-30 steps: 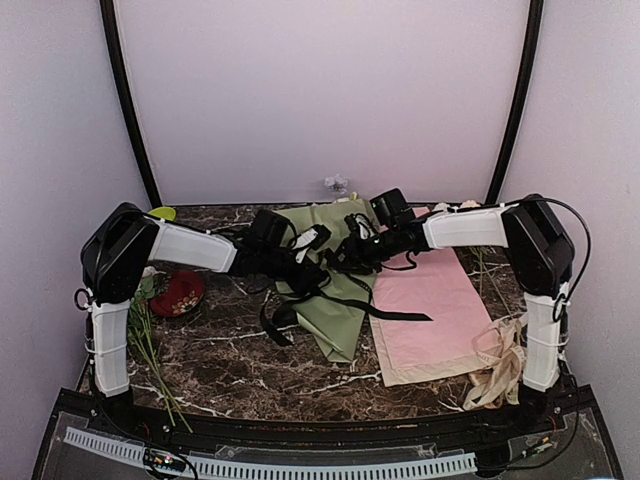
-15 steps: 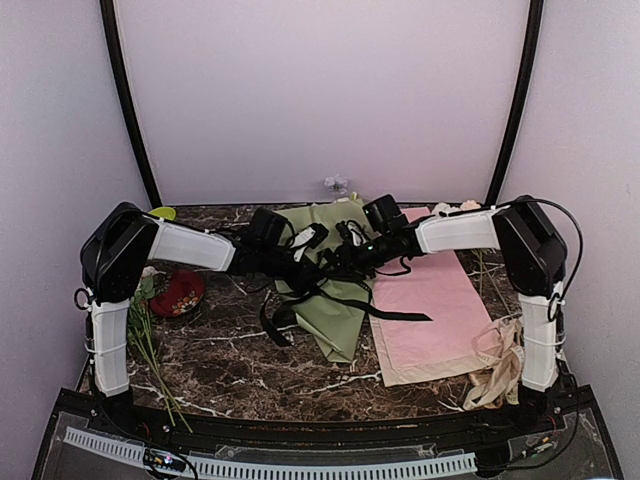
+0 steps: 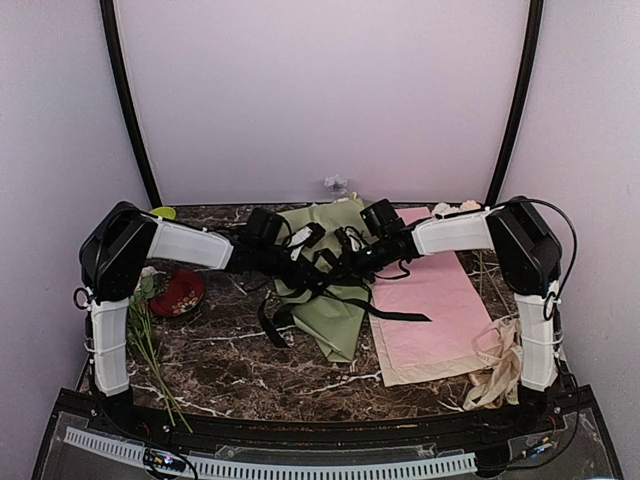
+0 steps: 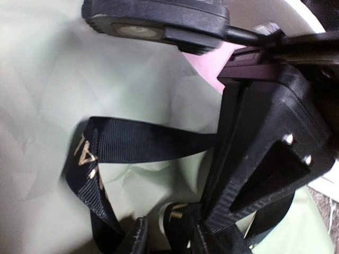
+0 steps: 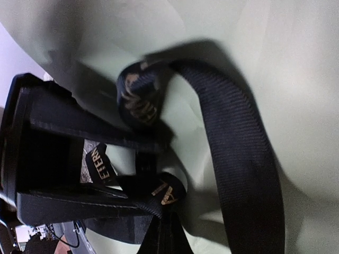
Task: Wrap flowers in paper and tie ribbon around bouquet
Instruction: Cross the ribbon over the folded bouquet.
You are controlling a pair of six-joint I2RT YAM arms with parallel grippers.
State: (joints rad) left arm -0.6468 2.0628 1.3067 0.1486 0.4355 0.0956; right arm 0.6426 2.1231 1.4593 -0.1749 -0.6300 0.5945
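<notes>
Both arms meet tip to tip over bouquet [image 3: 335,300], a sage-green cone lying mid-table, narrow end toward arm bases, touching pink sheet [image 3: 425,310].
State of right gripper [image 3: 345,258]: fingers clamped tight, black ribbon [image 4: 143,142] strand running straight into them; grasping ribbon.
State of left gripper [image 3: 318,256]: fingers [image 4: 135,238] parted slightly, lettered ribbon strand lying between them, not squeezed.
Ribbon loops loosely on paper [image 4: 53,79] at cone's waist. One tail trails onto pink sheet, one loop onto marble table [image 3: 230,360].
</notes>
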